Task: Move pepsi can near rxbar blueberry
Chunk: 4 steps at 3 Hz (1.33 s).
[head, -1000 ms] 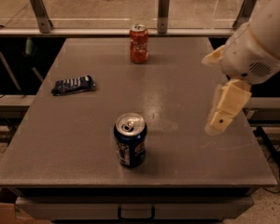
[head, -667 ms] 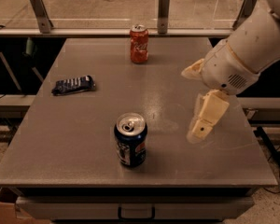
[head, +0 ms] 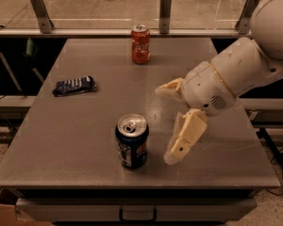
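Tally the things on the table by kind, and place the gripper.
Cans: 2 (pepsi can, cola can)
Bars: 1 (rxbar)
Total: 3
The gripper hangs open just right of the pepsi can, apart from it.

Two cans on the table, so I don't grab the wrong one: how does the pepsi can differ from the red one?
The pepsi can is dark blue; the red cola can is red-orange. The pepsi can stands near the front edge of the table, the red cola can at the far edge. The hand, open, hangs just right of the pepsi can without touching it, well away from the red cola can. Both stand upright with silver tops.
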{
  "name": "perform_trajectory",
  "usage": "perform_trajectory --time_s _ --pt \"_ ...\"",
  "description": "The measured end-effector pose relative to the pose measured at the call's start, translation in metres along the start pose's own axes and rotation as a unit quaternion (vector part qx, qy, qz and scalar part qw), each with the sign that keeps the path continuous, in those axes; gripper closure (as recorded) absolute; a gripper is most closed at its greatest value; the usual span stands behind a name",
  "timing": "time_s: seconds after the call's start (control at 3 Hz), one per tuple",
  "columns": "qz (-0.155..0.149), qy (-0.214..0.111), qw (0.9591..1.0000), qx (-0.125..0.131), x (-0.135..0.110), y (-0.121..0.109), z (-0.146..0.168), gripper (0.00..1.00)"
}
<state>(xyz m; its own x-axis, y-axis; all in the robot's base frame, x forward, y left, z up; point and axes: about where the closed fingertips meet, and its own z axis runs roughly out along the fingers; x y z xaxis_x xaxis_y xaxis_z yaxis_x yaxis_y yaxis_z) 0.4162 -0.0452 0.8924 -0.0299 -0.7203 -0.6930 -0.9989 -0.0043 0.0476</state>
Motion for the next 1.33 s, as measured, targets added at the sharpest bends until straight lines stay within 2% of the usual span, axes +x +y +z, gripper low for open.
perform_trajectory --time_s 0.33,0.67,1.0,1.33 --pt "0.003 -0.083 0.9958 -0.037 -0.011 0.012 0.030 0.00" --pt "-0.001 -0.140 0.9881 -0.064 -0.024 0.017 0.051 0.19" --pt "-0.004 -0.166 0.9831 -0.077 -0.032 0.018 0.057 0.41" --pt "-0.010 -0.181 0.9819 -0.055 -0.037 0.004 0.037 0.64"
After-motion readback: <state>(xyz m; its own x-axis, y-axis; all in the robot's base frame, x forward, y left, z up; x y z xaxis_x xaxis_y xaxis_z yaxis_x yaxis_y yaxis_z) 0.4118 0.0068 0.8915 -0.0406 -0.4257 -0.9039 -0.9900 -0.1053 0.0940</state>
